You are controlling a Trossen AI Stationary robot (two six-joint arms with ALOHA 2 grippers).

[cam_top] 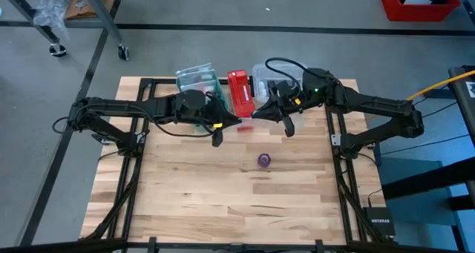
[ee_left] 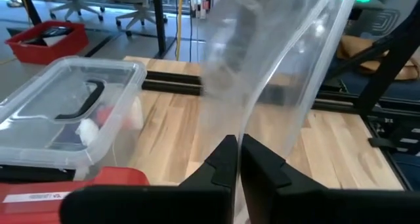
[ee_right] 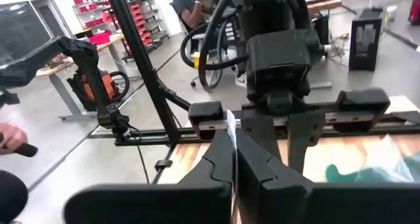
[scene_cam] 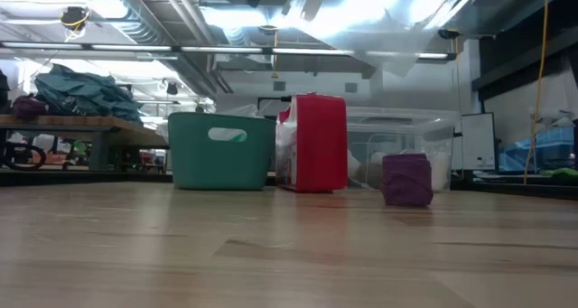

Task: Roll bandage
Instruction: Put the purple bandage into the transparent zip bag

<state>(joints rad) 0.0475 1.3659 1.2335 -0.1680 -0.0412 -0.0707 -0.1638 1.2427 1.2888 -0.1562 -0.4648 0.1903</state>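
**Desk:** What do your jaws look like right now?

**Me:** I see the left gripper (ee_left: 237,159) pinched fully together, with a sheet of clear plastic (ee_left: 275,66) rising from between its fingertips (ee_left: 223,161). So it has hold of that plastic. The right gripper (ee_right: 234,159) is also closed tight, and a thin clear edge (ee_right: 231,129) stands up between its tips; I take that for the same sheet, though I cannot be certain. Both grippers sit close together near the back edge of the bench (cam_top: 185,201), the left one (cam_top: 217,139) beside the red box (cam_top: 239,92) and the right one (cam_top: 289,129) in front of the clear lidded tub (cam_top: 261,76).

**Desk:** And the bandage?

**Me:** The bandage (cam_top: 264,160) is a small purple coil, standing alone on the bare wood around the middle of the bench. It lies forward of both grippers, and nothing touches it. In the low view it (scene_cam: 406,180) stands on its flat end, so its long axis points straight up.

**Desk:** How much room around it?

**Me:** Open wood lies on every side of it. The front half of the bench is bare as far as the front edge. Along the back edge stand the green bin (scene_cam: 221,150), the red box and the clear tub, all well apart from the coil.
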